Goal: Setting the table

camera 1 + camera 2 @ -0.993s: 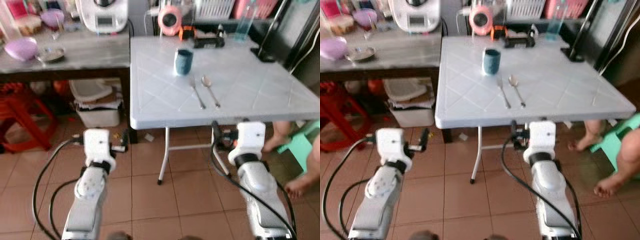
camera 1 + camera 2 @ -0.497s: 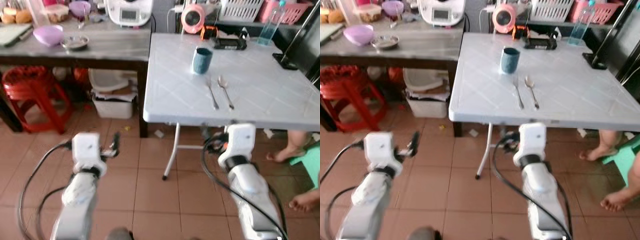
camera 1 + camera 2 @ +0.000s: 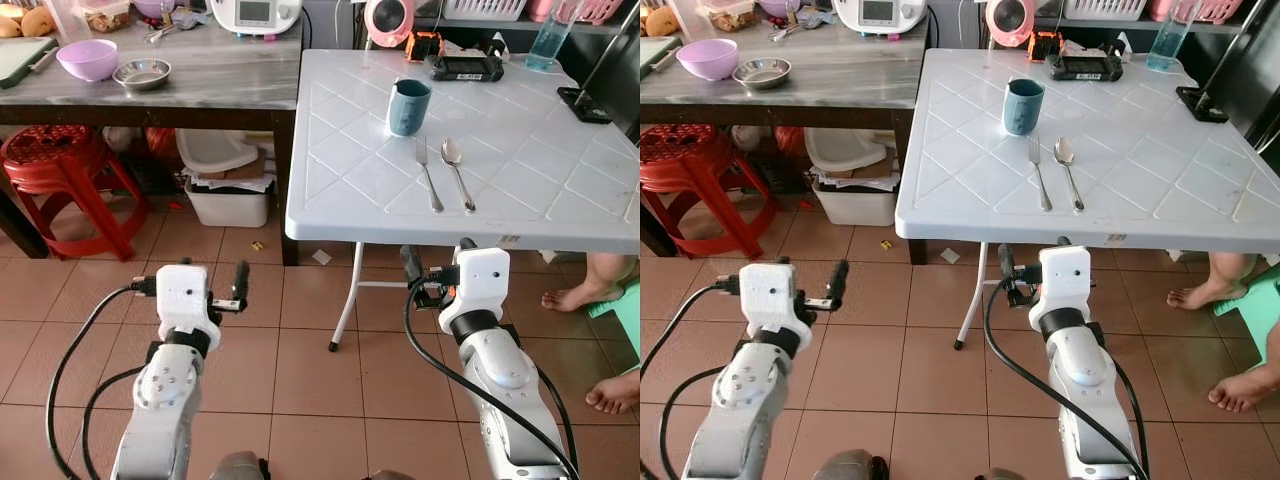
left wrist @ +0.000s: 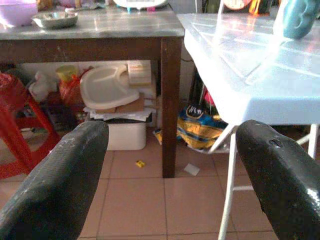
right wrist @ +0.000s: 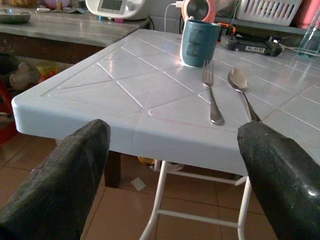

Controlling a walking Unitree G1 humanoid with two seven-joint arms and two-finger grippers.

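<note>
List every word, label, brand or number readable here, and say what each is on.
None can be read.
White appliance on the grey counter: its display is too small to read.
Black device at the far edge of the white table: its light label strip is blurred.
Blue mug, fork, spoon: no markings.

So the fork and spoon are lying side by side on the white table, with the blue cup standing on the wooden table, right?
Not quite. The blue cup stands on the white table too, just beyond the fork and spoon, which do lie side by side. The left eye view shows it.
</note>
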